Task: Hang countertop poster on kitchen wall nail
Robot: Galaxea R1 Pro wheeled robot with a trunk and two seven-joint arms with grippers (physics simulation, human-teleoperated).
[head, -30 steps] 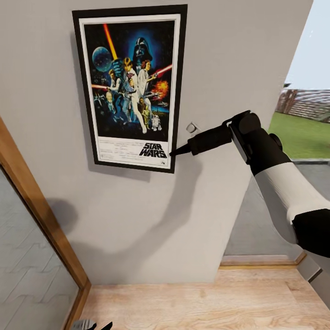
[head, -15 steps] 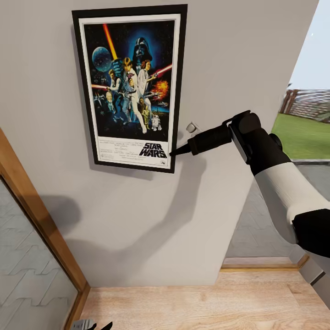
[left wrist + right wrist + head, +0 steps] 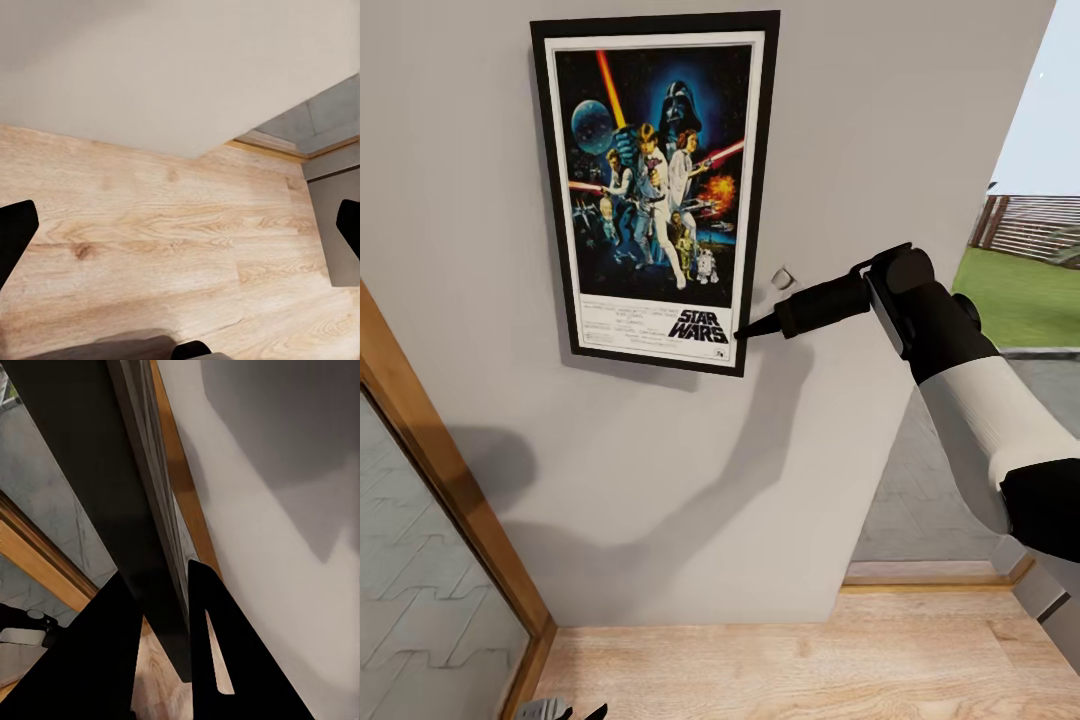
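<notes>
You've got a matt grey wall [image 3: 880, 140], pale wood floor [image 3: 780, 660] w/ visible grain, glossy printed poster [image 3: 657, 190] in smooth black frame, matt black right pincer [image 3: 745, 331].

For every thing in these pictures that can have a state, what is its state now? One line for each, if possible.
poster: upright against the grey wall, its lower right edge clamped by the right gripper.
right gripper: shut on the poster's frame edge.
left gripper: open, holding nothing, pointing at the wood floor.
wall: plain; whether a nail carries the poster cannot be told.
</notes>
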